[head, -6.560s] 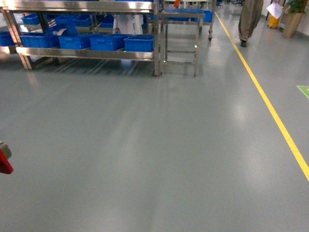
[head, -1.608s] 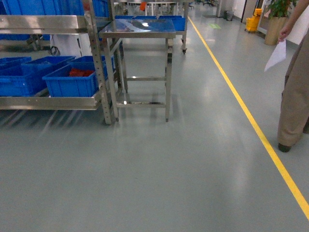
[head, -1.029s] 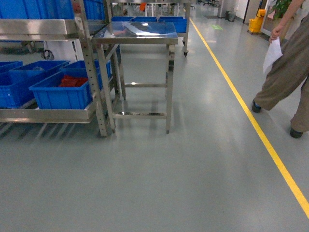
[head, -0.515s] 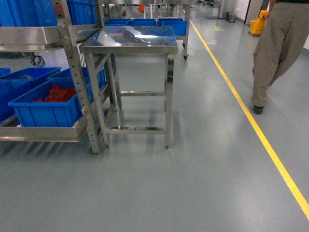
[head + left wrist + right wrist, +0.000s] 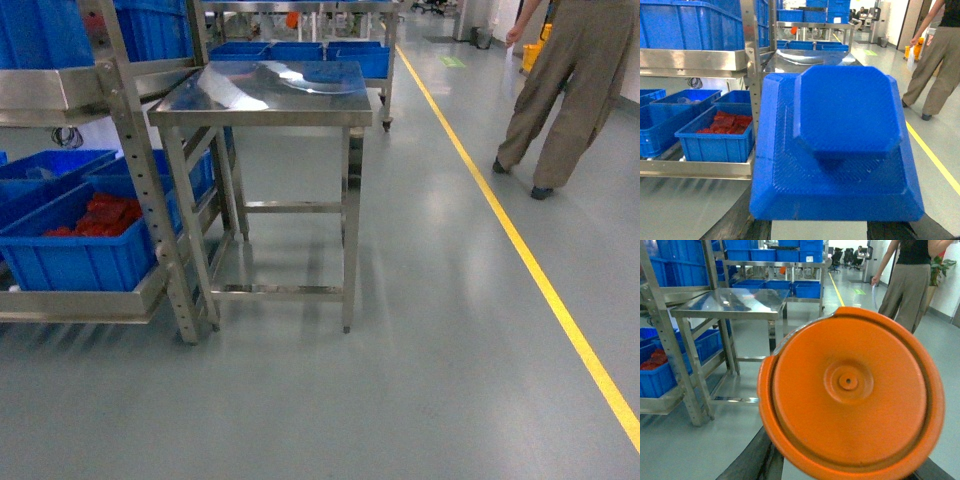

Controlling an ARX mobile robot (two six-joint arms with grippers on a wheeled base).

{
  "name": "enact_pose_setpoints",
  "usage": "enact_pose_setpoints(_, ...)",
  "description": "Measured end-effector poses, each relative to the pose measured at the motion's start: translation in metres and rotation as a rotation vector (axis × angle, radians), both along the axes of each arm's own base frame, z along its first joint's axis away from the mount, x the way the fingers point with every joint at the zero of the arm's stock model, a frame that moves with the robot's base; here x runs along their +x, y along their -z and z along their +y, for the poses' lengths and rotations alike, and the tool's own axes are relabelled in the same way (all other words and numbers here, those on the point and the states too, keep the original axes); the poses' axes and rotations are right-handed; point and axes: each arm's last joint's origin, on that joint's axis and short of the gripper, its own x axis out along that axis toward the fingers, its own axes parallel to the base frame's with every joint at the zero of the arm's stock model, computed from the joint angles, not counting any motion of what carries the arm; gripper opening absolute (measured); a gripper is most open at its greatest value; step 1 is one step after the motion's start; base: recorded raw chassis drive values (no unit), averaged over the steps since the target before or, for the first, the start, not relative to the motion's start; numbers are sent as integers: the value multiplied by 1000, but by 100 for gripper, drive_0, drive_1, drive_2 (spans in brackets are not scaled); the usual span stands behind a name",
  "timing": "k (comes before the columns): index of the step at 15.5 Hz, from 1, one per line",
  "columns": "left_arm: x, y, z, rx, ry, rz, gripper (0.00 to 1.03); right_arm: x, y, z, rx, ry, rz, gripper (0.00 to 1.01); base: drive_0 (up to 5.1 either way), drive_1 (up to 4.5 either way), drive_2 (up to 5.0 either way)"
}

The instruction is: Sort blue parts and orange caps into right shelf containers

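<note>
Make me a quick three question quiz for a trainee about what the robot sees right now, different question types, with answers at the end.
1. True or false: the steel table has items lying on its top.
2. Multiple choice: in the head view, the blue crate on the lower shelf holds A) red pieces, B) bottles, C) nothing.
3. Fill in: the right wrist view is filled by an ___ round cap, while the left wrist view is filled by a blue part.

Key: 1 false, its top shows only reflections. 2 A, red pieces. 3 orange.
</note>
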Motion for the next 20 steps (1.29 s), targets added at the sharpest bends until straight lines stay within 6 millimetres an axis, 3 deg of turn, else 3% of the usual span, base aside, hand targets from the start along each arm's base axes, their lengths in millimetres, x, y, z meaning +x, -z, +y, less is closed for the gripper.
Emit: enact_pose_setpoints(20,0,0,0,0,-1,2,42,0,0,0,0,0,1,40,14,432,-404)
